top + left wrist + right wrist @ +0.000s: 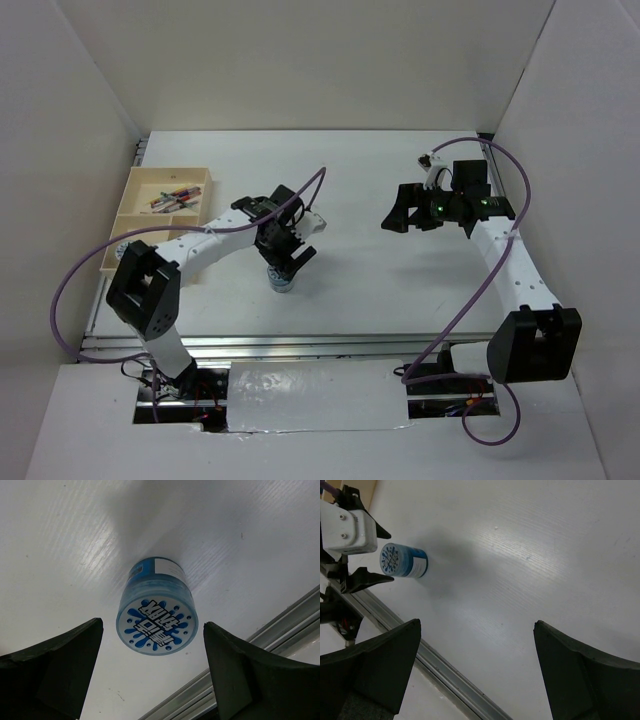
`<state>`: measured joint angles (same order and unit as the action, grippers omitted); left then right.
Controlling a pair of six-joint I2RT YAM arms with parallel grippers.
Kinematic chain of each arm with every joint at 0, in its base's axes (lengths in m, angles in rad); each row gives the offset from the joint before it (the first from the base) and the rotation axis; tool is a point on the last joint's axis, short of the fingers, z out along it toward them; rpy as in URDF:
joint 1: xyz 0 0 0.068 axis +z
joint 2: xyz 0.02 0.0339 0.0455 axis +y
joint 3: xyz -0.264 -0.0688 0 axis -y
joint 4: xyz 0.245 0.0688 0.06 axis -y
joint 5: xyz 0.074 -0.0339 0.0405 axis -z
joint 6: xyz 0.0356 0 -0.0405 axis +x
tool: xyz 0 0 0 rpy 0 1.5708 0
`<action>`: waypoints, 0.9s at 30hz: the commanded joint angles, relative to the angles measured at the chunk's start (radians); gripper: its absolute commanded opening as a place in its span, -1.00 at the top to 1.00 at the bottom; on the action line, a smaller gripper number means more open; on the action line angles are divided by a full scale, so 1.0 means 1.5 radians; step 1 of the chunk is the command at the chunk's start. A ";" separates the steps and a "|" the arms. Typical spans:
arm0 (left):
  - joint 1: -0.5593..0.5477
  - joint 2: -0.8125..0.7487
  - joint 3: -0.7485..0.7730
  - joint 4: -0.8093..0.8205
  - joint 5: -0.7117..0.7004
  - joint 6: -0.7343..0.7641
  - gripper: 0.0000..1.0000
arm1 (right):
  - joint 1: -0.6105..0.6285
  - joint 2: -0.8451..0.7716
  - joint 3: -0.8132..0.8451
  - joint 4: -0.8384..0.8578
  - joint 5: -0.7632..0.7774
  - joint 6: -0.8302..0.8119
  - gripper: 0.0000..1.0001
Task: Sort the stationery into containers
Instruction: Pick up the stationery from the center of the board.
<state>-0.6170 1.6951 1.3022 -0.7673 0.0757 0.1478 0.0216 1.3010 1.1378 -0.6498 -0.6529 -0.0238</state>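
Note:
A small round blue-and-white patterned jar [157,625] stands upright on the white table near its front edge; it also shows as the jar [281,282] and the jar [405,561]. My left gripper [286,262] hovers right over it. In the left wrist view the left gripper [153,625] is open, one finger on each side of the jar and neither touching it. The light-wood tray [138,180] lies at the far left, with several pens [175,198] in its back compartment. My right gripper [393,213] hangs open and holds nothing over bare table at the right; its wrist camera shows the right gripper [477,622].
An aluminium rail [235,665] runs along the table's near edge, just in front of the jar. White walls close in the table at the back and on both sides. A purple cable [300,195] loops above the left arm.

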 commanded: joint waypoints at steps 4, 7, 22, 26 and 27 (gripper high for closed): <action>-0.027 0.019 -0.008 0.013 -0.002 -0.007 -0.86 | -0.005 -0.020 0.004 -0.011 -0.014 -0.009 -1.00; -0.036 0.028 -0.009 0.009 -0.004 -0.007 -0.85 | -0.007 -0.021 0.002 -0.011 -0.013 -0.010 -1.00; -0.039 0.028 -0.018 -0.011 -0.031 -0.001 -0.48 | -0.009 -0.018 -0.002 -0.008 -0.019 -0.007 -0.99; -0.035 0.023 -0.017 -0.022 -0.026 0.003 -0.11 | -0.009 -0.017 -0.001 -0.008 -0.019 -0.007 -0.99; -0.032 0.017 -0.017 -0.022 -0.026 0.003 -0.08 | -0.010 -0.018 -0.001 -0.008 -0.019 -0.007 -0.99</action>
<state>-0.6701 1.7458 1.2861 -0.7666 0.0311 0.1535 0.0128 1.2999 1.1374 -0.6518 -0.6666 -0.0238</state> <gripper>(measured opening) 0.765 0.997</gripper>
